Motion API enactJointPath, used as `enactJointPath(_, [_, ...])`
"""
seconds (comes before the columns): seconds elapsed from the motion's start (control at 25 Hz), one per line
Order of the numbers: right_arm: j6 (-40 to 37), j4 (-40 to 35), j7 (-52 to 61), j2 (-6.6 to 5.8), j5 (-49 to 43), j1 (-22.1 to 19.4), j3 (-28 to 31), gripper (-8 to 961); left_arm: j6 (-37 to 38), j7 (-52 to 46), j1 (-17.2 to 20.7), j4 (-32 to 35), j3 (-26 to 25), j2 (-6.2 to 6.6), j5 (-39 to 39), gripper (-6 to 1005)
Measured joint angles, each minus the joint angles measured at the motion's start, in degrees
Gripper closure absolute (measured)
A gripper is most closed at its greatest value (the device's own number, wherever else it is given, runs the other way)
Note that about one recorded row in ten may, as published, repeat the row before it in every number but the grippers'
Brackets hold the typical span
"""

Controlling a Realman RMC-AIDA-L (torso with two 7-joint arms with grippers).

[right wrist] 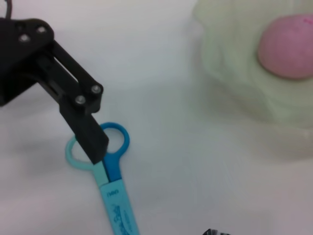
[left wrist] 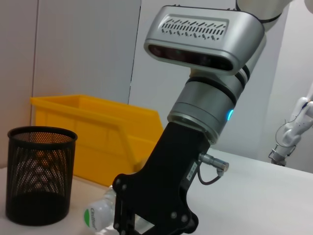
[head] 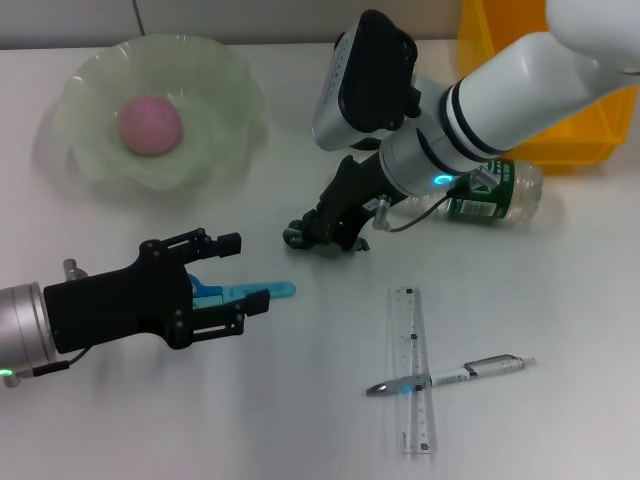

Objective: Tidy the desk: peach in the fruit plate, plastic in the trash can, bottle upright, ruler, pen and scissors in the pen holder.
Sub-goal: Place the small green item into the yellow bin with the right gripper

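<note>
Left gripper (head: 235,283) was spread over the scissors (head: 245,293) — handles well below its fingers, blades projecting beyond the tips. Risk: closing off-centre could pivot the scissors free.

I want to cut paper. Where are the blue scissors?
In the head view the scissors lie on the white desk on the robot's left, beneath the open fingers of the left gripper, below the fruit plate.
</note>
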Motion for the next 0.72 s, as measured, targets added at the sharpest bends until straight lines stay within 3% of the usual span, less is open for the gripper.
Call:
enactJointPath(0.2, [-0.5, -3.2, 0.1, -0.22, 0.0, -2.5, 1.7, 954, 0.0, 0.0, 0.0, 0.0, -1.3, -0.38, 0.0, 253])
enactJointPath(0.36, [-1.0, -7.0, -0.3, -0.36, 0.1, -6.3, 6.4, 953, 0.6, -0.3, 0.0, -0.1, -3.0, -0.66, -0.1, 254])
enactJointPath(0.72, [-1.0, -12.4, -2.7, -0.55, 6.1, -13.0, 8.1, 954, 1.8, -0.4, 0.3, -0.1, -5.2, -0.91, -0.2, 256])
